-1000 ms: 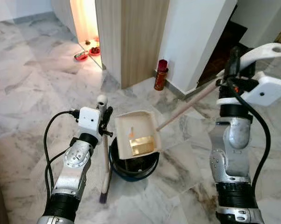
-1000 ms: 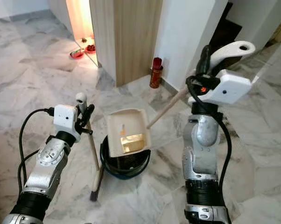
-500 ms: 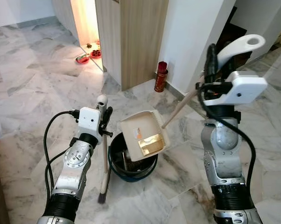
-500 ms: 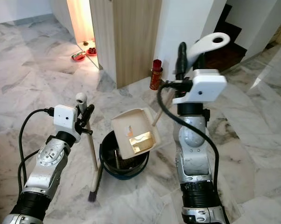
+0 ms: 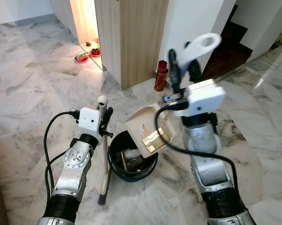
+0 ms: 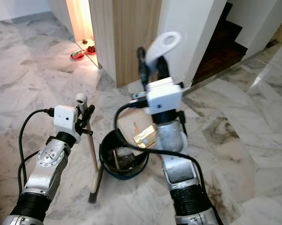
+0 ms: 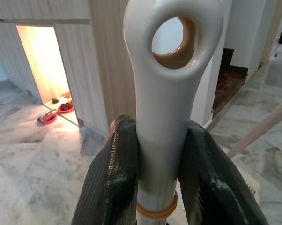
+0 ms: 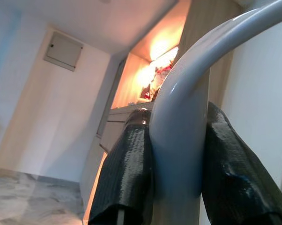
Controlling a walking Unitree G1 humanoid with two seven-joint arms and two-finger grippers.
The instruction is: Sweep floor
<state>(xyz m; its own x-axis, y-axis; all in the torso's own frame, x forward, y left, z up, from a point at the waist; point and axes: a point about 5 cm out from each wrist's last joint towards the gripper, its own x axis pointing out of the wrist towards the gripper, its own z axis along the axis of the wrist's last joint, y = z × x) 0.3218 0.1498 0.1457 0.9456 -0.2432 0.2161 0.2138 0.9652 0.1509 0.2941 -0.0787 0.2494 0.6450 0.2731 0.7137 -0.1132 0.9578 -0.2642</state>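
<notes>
The right gripper (image 5: 183, 65) is closing both black fingers (image 8: 127, 173) fully around the white looped handle of the dustpan (image 5: 150, 130), holding the pan tilted over the dark round bin (image 5: 131, 161). The pan's open mouth is facing up, and a shiny gold scrap is lying on its inner face. The bin is standing on the marble floor (image 5: 33, 89), directly in front of the robot, between the two arms.

The left gripper (image 5: 105, 119) is clamping its fingers (image 7: 108, 183) tightly on the white top grip of the broom (image 5: 104, 159), just below the hanging hole. The broom is standing nearly upright, bristles on the floor, just beside the bin's rim.

Handling judgement: both tools appear to be light, rigid plastic on thin poles. The glossy handles are likely slippery, so a full two-finger wrap near the top grip is the suitable hold. The long dustpan pole is likely to swing the pan if turned quickly.

A red canister (image 5: 160, 75) is standing against the white wall. No writing or brand is legible on any item.
</notes>
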